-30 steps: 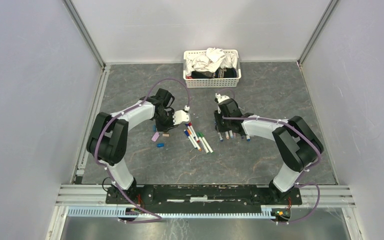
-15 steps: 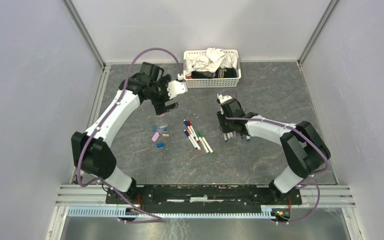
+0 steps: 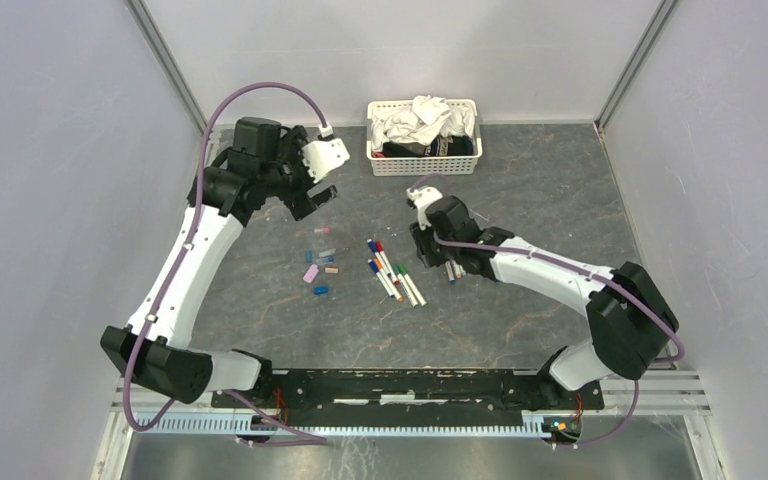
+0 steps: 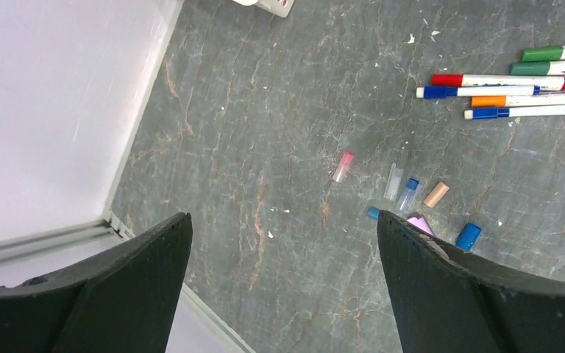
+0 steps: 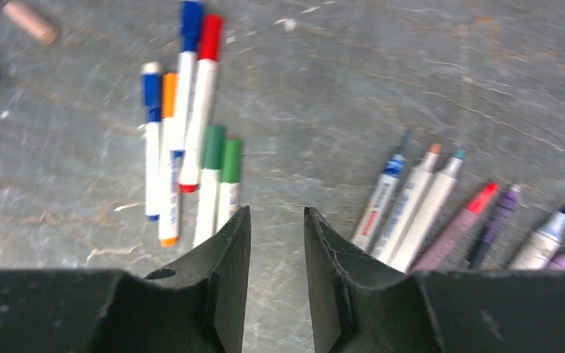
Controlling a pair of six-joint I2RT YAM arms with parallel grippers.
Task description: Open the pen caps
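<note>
fig., left to right. left pincer (image 3: 312,198): high above the tabletop (image 3: 380,330) at far left, fingers spread wide, nothing betw. them; its wrist view looks down on the loose caps (image 4: 408,195). loose caps: small scatter (pink, clear, blue, tan, lilac) lying flat on the tabletop, just left of the capped pens (image 3: 392,270). capped pens: six white barrels w/ blue, red, orange & green caps on, side by side near centre. right pincer (image 5: 276,213): low over the tabletop betw. the two pen groups, fingers only narrowly parted, gripping nothing. uncapped pens (image 5: 441,213): row of abt. seven w/ bare tips, fanned just right of that pincer, partly hidden under the arm in the top view. basket (image 3: 423,163) of cloths: far edge, well apart from all pens.
</note>
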